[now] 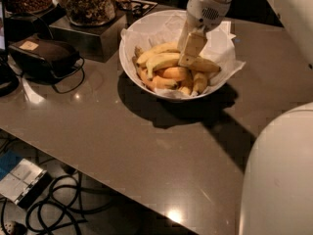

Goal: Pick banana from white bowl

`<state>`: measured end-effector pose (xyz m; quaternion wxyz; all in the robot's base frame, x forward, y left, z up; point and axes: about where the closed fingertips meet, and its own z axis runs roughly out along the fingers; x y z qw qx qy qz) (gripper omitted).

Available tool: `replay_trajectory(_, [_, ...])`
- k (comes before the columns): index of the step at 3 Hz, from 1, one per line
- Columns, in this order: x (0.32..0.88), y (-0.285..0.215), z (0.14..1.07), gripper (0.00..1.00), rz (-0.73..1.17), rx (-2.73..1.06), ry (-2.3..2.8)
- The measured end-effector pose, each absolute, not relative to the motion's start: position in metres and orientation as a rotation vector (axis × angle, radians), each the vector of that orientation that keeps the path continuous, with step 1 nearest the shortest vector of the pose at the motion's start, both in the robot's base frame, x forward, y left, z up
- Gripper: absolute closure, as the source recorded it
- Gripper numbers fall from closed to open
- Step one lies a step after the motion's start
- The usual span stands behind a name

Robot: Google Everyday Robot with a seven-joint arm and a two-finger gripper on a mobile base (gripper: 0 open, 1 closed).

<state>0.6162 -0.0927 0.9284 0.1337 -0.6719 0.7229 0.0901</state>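
As the banana lies on top of the pile in the white bowl, long axis running left-to-right, the gripper hangs low over its right half, touching or nearly so. Can't tell how far the jaws are open, but they hold nothing yet. Next, I'd say: close across that axis.
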Motion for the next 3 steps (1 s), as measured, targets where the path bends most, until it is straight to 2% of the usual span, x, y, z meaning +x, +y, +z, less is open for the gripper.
replay_trajectory(2, [0.6188, -0.0957, 0.9249, 0.49, 0.246, -1.969, 2.102])
replay_trajectory(3, [0.6232, -0.1011, 0.9293, 0.54, 0.226, -1.969, 2.096])
